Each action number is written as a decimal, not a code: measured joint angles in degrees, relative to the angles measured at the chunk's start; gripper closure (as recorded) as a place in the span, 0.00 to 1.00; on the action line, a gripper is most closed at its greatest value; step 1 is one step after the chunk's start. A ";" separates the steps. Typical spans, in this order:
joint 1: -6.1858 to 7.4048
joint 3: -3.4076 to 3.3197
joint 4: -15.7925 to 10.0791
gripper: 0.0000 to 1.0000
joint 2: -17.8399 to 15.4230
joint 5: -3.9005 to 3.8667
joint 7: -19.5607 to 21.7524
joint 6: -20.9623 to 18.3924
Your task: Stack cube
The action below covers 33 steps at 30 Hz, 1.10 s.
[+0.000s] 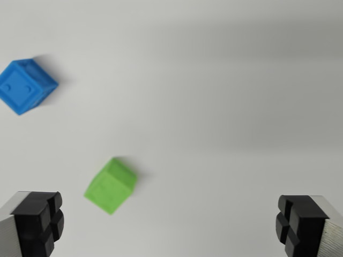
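- Wrist view: the gripper (171, 225) hangs above a plain white table (225, 107) with its jaws spread wide apart and nothing between them; one black pad (40, 219) shows at the bottom left and the other at the bottom right.
- The green cube (111, 184) lies on the table toward the wrist view's left, just right of the left pad and well off the midline between the jaws. It sits turned at an angle to the jaw line.
- The blue cube (25, 85) rests farther away at the far left, well apart from the green one, also turned at an angle.
- What could go wrong: descending from here, the left pad would likely clip the green cube's edge and shove it sideways, because the cube is off-centre. Its rotated stance could also let the pads close on corners, twisting it out of the grip.
- Nothing else lies on the table; no obstacle stands between the two cubes, and the picture is slightly blurred.
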 joint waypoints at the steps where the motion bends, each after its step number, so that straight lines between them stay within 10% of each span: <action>1: 0.00 0.00 0.00 0.00 0.00 0.00 0.00 0.00; 33: 0.32 0.23 -3.58 0.00 -0.79 0.00 -2.47 2.54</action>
